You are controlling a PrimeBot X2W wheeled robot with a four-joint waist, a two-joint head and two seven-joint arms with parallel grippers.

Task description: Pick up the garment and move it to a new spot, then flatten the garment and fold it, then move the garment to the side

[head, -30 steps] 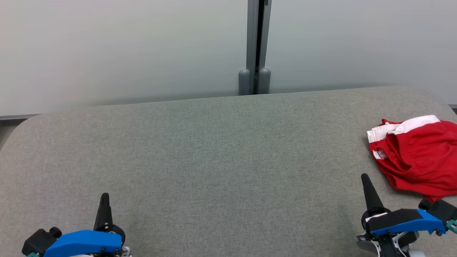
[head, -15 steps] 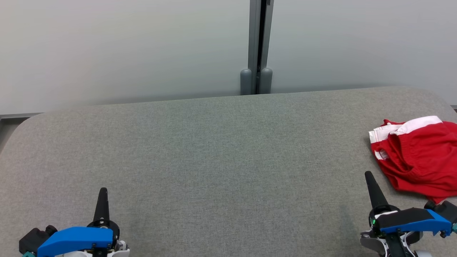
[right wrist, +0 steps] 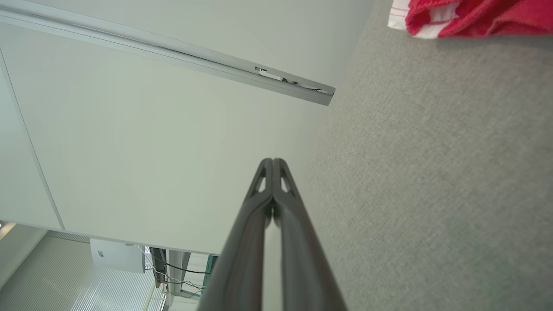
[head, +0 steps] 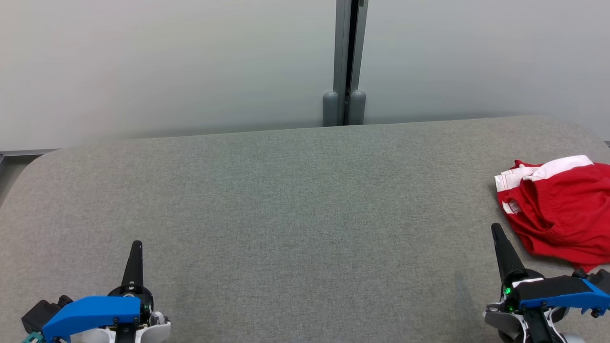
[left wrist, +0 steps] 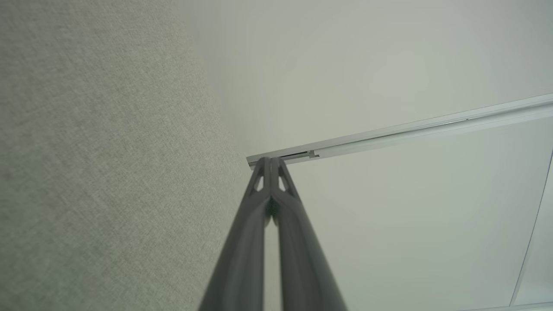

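The garment, red with white trim, lies crumpled at the far right of the grey felt table, partly cut off by the head view's edge. A corner of the garment also shows at the top right of the right wrist view. My right gripper is shut and empty near the front edge, just left of and in front of the garment, not touching it. My left gripper is shut and empty at the lower left. Both pairs of fingers press together in the wrist views, left gripper and right gripper.
A pale partition wall runs behind the table, with a grey vertical post at its middle. The table's corners are rounded. Bare felt stretches between the two grippers.
The head view has shifted slightly, so the post and garment sit a little to the right. Both grippers have risen a little, still shut. The garment lies as before.
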